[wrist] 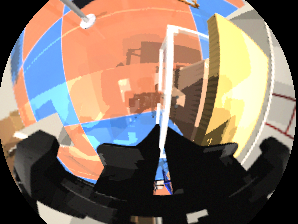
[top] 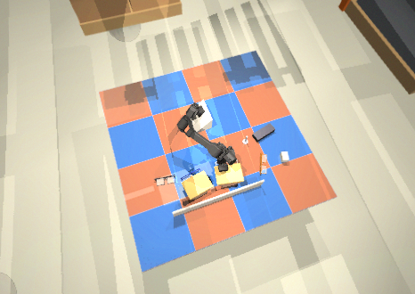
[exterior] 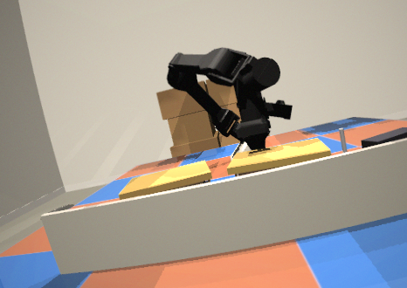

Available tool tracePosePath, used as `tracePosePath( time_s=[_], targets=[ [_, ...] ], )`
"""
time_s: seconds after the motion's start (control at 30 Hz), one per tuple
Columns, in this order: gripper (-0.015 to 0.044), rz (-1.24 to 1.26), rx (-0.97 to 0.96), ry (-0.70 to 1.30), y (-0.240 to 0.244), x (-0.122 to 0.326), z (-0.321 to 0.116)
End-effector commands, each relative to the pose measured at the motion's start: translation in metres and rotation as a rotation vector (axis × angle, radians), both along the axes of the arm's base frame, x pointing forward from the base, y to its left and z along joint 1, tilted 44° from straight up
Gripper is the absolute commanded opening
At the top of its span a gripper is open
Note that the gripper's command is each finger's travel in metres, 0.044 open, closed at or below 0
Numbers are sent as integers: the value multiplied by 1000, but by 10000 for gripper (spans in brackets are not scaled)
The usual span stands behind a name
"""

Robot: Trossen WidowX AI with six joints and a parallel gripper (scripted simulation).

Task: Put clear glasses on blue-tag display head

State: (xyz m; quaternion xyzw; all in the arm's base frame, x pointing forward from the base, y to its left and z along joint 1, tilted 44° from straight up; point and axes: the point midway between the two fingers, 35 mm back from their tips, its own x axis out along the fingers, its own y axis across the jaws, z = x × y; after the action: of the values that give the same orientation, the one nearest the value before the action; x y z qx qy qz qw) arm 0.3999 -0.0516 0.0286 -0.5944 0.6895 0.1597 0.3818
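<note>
My gripper (top: 223,167) (exterior: 258,148) (wrist: 160,127) is shut on the clear glasses (wrist: 167,75), which show as a white outline. In the wrist view they stand out ahead of the fingertips, with one long bar upright and another part reaching right towards a tan display head (wrist: 194,95). Whether they touch it I cannot tell. This head is under the right yellow slab (top: 230,175) (exterior: 284,154) (wrist: 242,75). The other head is hidden under the left yellow slab (top: 197,185) (exterior: 168,179). No blue tag can be made out.
A pale low wall (top: 218,198) (exterior: 218,227) runs along the slabs. Dark-framed glasses (top: 160,181) lie left, blue glasses (top: 191,174) by the left slab, orange glasses (top: 261,164) right. A thin post (exterior: 342,140) (wrist: 77,11), a dark block (top: 264,133) and a white block (top: 284,156) stand farther out.
</note>
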Motion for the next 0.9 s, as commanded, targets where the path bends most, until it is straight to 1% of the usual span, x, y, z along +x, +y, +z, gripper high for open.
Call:
tracePosePath(
  time_s=[0.0,0.63,0.77,0.87],
  targets=[
    [0,4,-3,2,-1,1,1],
    [0,4,-3,2,-5,0,-4],
    [105,0,0,-1,-4,0,-3],
    [107,0,0,-1,-4,0,-3]
  ],
)
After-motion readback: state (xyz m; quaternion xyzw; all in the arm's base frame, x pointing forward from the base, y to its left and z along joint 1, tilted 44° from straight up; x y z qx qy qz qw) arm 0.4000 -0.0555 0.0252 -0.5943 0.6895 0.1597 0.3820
